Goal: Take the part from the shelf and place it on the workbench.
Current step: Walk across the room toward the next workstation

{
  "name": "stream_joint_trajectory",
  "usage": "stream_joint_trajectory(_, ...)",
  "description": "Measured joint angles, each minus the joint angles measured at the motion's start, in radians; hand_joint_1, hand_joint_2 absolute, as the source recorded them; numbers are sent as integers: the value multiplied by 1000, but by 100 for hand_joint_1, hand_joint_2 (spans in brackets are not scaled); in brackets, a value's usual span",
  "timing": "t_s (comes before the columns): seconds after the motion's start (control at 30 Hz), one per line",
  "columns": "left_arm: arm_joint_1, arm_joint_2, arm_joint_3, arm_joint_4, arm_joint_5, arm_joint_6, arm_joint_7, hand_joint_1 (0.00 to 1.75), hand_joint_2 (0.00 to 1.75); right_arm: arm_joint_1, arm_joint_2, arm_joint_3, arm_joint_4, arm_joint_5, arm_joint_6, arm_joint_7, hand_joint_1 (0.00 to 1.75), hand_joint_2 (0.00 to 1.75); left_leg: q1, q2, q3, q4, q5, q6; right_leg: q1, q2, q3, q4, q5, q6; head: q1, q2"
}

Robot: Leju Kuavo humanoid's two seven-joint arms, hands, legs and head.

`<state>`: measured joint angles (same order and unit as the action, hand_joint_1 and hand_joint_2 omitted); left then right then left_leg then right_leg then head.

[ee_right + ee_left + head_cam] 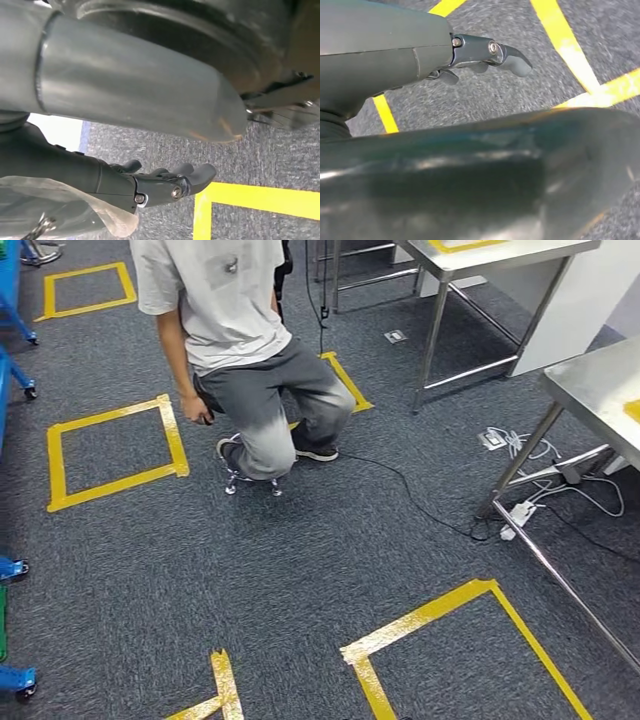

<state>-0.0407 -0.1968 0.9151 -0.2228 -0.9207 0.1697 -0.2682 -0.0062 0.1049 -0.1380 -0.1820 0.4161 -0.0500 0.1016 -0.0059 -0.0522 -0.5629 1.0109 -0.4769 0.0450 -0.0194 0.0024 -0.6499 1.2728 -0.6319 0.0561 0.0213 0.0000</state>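
The head view looked down on dark grey carpet (226, 570) marked with squares of yellow tape (113, 452). A person in a pale T-shirt and grey trousers (249, 370) crouched on a small wheeled stool near the middle. Two steel-legged worktops stood to the right, one further back (483, 255) and one nearer (596, 390), with white cables and a power strip (528, 475) lying under the nearer one. Blue wheeled frame feet (15, 570) sat along the left edge. The part and the shelf could not be placed from this view, so which way the part lay from either robot hand, and which arm was nearer, could not be told; the blue frame is perhaps the shelf's base.

In the left wrist view the left robot hand (486, 55) hung over the carpet and yellow tape, its dark fingers (514, 62) loosely extended and apart, holding nothing.

In the right wrist view the right robot hand (166, 182) also hung down over the carpet beside a yellow tape corner (203, 205), fingers (200, 175) gently curved, spread and empty. Judging by both hanging arms, the robot had yet to reach the shelf.
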Motion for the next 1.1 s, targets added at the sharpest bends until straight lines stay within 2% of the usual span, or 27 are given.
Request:
stream_joint_trajectory(0.03, 0, 0, 0, 0, 0, 0, 0, 0, 0, 1, 0, 0, 0, 0, 1, 0, 0, 0, 1, -15, 2, 2, -1, -1, -1, 8, 20, -60, 44, -1, 0, 0)
stream_joint_trajectory(0.1, -1, -1, -1, 0, -1, -1, 0, 0, 0, 3, 0, 0, 1, -1, 4, 1, 0, 0, 1, -45, -2, 11, -6, -9, -7, 62, 73, -194, 107, -4, -1, 0)
stream_joint_trajectory(0.17, -2, -1, -1, 0, -3, -2, 0, 0, 0, 2, 0, 0, 3, -3, 8, 1, 0, 0, 3, -69, -13, 18, -6, -22, -10, 100, 98, -247, 114, -8, -1, 0)
stream_joint_trajectory(0.23, 0, -1, -1, 0, -4, -2, 0, 0, 0, 1, -1, 0, 3, -3, 10, 2, 0, 0, 7, -88, -21, 19, -3, -35, -9, 80, 104, -253, 116, -16, -1, 0)
stream_joint_trajectory(0.27, 2, -1, -1, 0, -4, -2, 0, 0, 0, 1, -1, 0, 3, -3, 11, 2, 0, 0, 7, -75, -24, 26, -8, -39, -9, 66, 107, -256, 117, -23, -2, 0)
stream_joint_trajectory(0.3, 3, -1, -2, 0, -4, -2, 0, 0, 0, 2, -1, 0, 3, -4, 11, 2, 0, 0, 6, -49, -35, 50, -23, -44, -9, 50, 111, -260, 119, -29, -4, 0)
stream_joint_trajectory(0.37, 0, -1, -2, 0, -5, -2, 0, 0, 0, 4, -1, 0, 3, -5, 14, 2, 0, 0, 5, 15, -84, 158, -82, -52, -5, 15, 116, -264, 117, -40, -9, 0)
stream_joint_trajectory(0.4, -2, -1, -2, 0, -6, -2, 0, 0, 0, 5, -1, 0, 3, -6, 15, 2, 0, 0, 7, 30, -117, 228, -113, -55, -3, -4, 117, -264, 115, -43, -10, 0)
stream_joint_trajectory(0.43, -3, -1, -2, 0, -7, -2, 0, 0, 0, 6, -1, 0, 3, -7, 16, 2, 0, 0, 10, 36, -142, 281, -131, -58, -2, -21, 118, -264, 113, -44, -10, 0)
stream_joint_trajectory(0.47, -1, -1, -2, 0, -7, -2, 0, 0, 0, 6, -1, 0, 3, -8, 17, 2, 0, 0, 13, 39, -152, 303, -131, -60, -1, -37, 120, -264, 111, -44, -10, 0)
stream_joint_trajectory(0.5, 1, -1, -2, 0, -7, -2, 0, 0, 0, 5, -1, 0, 3, -8, 17, 3, 0, 0, 15, 42, -142, 286, -112, -61, -1, -51, 122, -264, 109, -43, -10, 0)
stream_joint_trajectory(0.53, 2, -1, -2, 0, -7, -3, 0, 0, 0, 4, -1, 0, 3, -8, 17, 3, 0, 0, 16, 51, -112, 228, -77, -61, -1, -64, 126, -264, 106, -41, -11, 0)
stream_joint_trajectory(0.6, 2, 0, -2, 0, -7, -4, 0, 0, 0, 4, -1, 0, 3, -8, 17, 3, 0, 0, 12, 89, -41, 90, -22, -55, 2, -86, 133, -263, 99, -33, -11, 0)
stream_joint_trajectory(0.63, 0, -1, -2, 0, -8, -4, 0, 0, 0, 3, -1, 0, 3, -8, 18, 3, 0, 0, 8, 105, -18, 44, -10, -50, 4, -96, 135, -263, 95, -28, -10, 0)
stream_joint_trajectory(0.67, -1, -1, -2, 0, -8, -4, 0, 0, 0, 2, -1, 0, 3, -8, 18, 3, 0, 0, 3, 112, -10, 26, -12, -44, 6, -105, 138, -263, 92, -22, -9, 0)
stream_joint_trajectory(0.73, 1, 0, -3, 0, -9, -5, 0, 0, 0, -3, -1, 0, 3, -8, 18, 4, 0, 0, -2, 98, -10, 20, -13, -32, 4, -118, 145, -266, 89, -11, -7, 0)
stream_joint_trajectory(0.77, 3, 1, -3, 0, -10, -5, 0, 0, 0, -6, -1, 0, 3, -7, 18, 4, 0, 0, -1, 89, -8, 16, -11, -26, 2, -109, 147, -264, 84, -6, -6, 0)
stream_joint_trajectory(0.83, 2, 1, -3, 0, -10, -5, 0, 0, 0, -8, -1, 0, 3, -6, 19, 6, 0, 0, 3, 70, -5, 7, -5, -12, -2, -59, 120, -206, 45, 0, -2, 0)
stream_joint_trajectory(0.87, 1, 1, -3, 0, -11, -5, 0, 0, 0, -7, -1, 0, 3, -5, 19, 7, 0, 0, 3, 59, -5, 6, -4, -8, -2, -30, 89, -145, 14, 1, 1, 0)
stream_joint_trajectory(0.9, -1, 1, -3, 0, -11, -6, 0, 0, 0, -6, -1, 0, 3, -4, 19, 8, 0, 0, 3, 48, -6, 7, -4, -5, -2, -13, 51, -71, -17, 1, 3, 0)
stream_joint_trajectory(0.93, -1, 0, -3, 0, -11, -6, 0, 0, 0, -5, -1, 0, 3, -4, 19, 9, 0, 0, 2, 35, -5, 7, -4, -4, -1, -6, 16, -8, -35, 1, 4, 0)
stream_joint_trajectory(0.97, -1, 0, -3, 0, -11, -7, 0, 0, 0, -4, -2, 0, 3, -4, 19, 9, 0, 0, 2, 22, -5, 7, -4, -3, 0, -4, -9, 28, -36, 0, 4, 0)
stream_joint_trajectory(1.0, -1, 0, -3, 0, -11, -7, 0, 0, 0, -3, -2, 0, 3, -3, 19, 10, 0, 0, 1, 7, -3, 7, -5, -4, 0, -3, -14, 21, -14, -1, 3, 0)
stream_joint_trajectory(1.03, 0, 0, -3, 0, -11, -8, 0, 0, 0, -2, -2, 0, 3, -3, 19, 10, 0, 0, 2, -9, -2, 8, -5, -5, -1, 3, -1, -25, 25, -3, 3, 0)
stream_joint_trajectory(1.07, 0, 0, -3, 0, -11, -8, 0, 0, 0, -1, -2, 0, 3, -3, 19, 10, 0, 0, 3, -24, 0, 9, -7, -7, -2, 17, 24, -93, 69, -4, 4, 0)
stream_joint_trajectory(1.1, -1, 0, -3, 0, -12, -8, 0, 0, 0, -1, -2, 0, 4, -2, 19, 10, 0, 0, 2, -38, 0, 12, -9, -11, -5, 42, 52, -161, 100, -6, 4, 0)
